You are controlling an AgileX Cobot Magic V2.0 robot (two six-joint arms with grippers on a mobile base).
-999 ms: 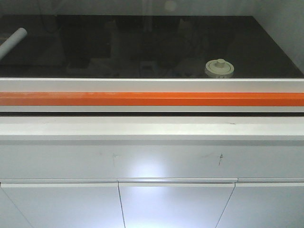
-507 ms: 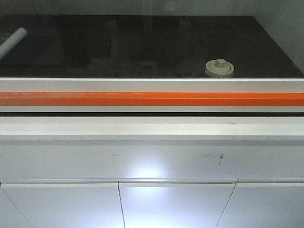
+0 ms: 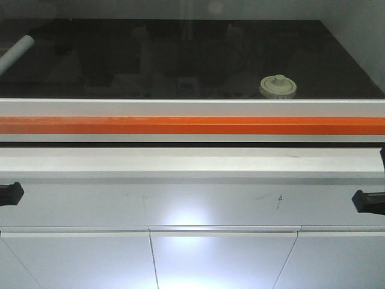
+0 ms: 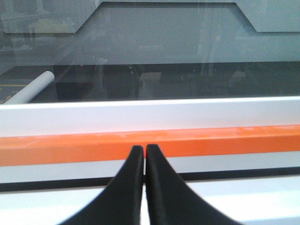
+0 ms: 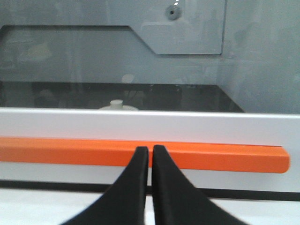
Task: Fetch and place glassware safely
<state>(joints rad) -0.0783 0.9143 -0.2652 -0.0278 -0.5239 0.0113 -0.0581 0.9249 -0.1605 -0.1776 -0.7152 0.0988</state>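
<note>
**Item 1. Glass jar [image 3: 278,86].** Small and squat, with a cream-white lid [image 5: 117,104] and a central knob. It stands upright on the black table [image 3: 337,60], right of centre and near the front edge. It sits behind the glass pane [image 3: 180,48] of an enclosure, probably so that fragile stock stays shielded. Nothing touches it.

**Item 2. Orange bar [image 3: 192,125].** Runs the full width along the white sash frame [image 3: 192,108], between the jar and both arms. It looks like the handle for lifting the pane. Judged from this, the jar cannot be reached until the sash goes up.

**Item 3. Left pincer [image 4: 144,149].** Clenched, fingers pressed together, holding nothing. It points at the orange bar from just in front and is not seen to touch it. In the front view it shows only at the left edge, low against the white ledge [image 3: 192,164].

**Item 4. Right pincer [image 5: 150,150].** Clenched to a hairline slit, holding nothing. It also faces the bar, with the jar's lid showing beyond, slightly to its left. The pair are well apart, one at each side, which suits a two-armed lift of the sash.

**Item 5. White tube [image 3: 15,53].** Lies slanted at the table's far left, well apart from the jar.

**Item 6. Cabinet doors [image 3: 222,259].** Shut, below the ledge.

**Status.** Fetch not yet begun.
</note>
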